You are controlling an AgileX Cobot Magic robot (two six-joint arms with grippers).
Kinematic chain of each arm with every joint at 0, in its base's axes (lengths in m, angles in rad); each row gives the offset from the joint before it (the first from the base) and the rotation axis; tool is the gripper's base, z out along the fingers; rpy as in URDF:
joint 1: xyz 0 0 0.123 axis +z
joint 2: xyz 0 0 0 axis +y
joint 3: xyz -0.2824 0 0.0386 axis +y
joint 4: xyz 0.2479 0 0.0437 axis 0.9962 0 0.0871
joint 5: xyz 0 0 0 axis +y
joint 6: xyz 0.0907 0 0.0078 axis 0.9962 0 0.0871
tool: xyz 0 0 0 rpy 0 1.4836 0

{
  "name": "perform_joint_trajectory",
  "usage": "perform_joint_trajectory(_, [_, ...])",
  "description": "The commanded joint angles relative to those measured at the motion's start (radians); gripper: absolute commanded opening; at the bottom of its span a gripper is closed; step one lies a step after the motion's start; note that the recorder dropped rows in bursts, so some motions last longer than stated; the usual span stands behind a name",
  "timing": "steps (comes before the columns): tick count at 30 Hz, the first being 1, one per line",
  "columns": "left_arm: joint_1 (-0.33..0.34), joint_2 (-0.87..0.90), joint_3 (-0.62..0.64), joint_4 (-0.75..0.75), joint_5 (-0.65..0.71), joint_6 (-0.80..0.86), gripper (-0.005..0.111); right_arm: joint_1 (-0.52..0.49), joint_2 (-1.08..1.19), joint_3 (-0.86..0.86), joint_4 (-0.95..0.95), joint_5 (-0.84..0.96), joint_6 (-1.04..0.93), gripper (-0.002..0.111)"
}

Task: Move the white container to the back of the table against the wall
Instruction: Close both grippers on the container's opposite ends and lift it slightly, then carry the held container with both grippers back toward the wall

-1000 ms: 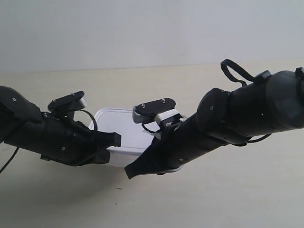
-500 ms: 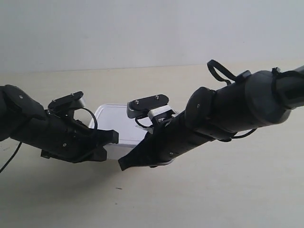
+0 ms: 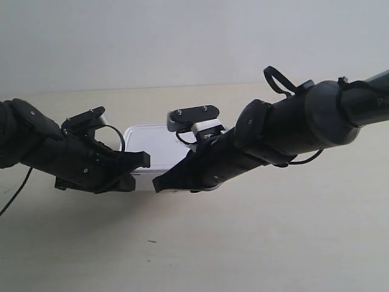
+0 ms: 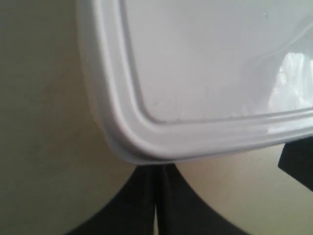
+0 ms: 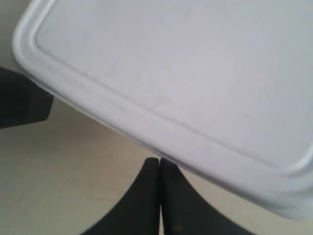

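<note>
The white container (image 3: pixel 152 145) lies flat on the table (image 3: pixel 255 243), its rimmed lid (image 4: pixel 210 63) facing up, some way short of the wall (image 3: pixel 182 36). My left gripper (image 4: pixel 157 167) is shut with nothing in it. Its tips touch the box's near side by a rounded corner; it is on the arm at the exterior view's left (image 3: pixel 143 163). My right gripper (image 5: pixel 160 160) is also shut and empty, tips against the same long near edge of the container (image 5: pixel 186 73). It shows in the exterior view (image 3: pixel 159 184) and hides the box's near right part.
The other arm's dark fingers (image 4: pixel 298 164) show at the edge of each wrist view, close beside the box. A black cable loop (image 3: pixel 282 82) stands up from the arm at the exterior view's right. A tiny dark speck (image 3: pixel 152 241) lies on the table's near part.
Both arms have moved away from the camera towards the wall, and the container has slid back with them, a little up and to the right in the exterior view.
</note>
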Motion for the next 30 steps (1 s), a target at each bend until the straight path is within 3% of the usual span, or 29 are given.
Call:
perform_joint_trajectory(1, [0.009, 0.011, -0.027, 0.003, 0.004, 0.004, 0.0, -0.04, 0.018, -0.032, -0.01, 0.018, 0.007, 0.0])
perform_joint_trajectory(30, [0.034, 0.16, -0.22, 0.005, -0.021, 0.006, 0.0, -0.112, 0.146, -0.255, -0.108, 0.063, 0.035, 0.0])
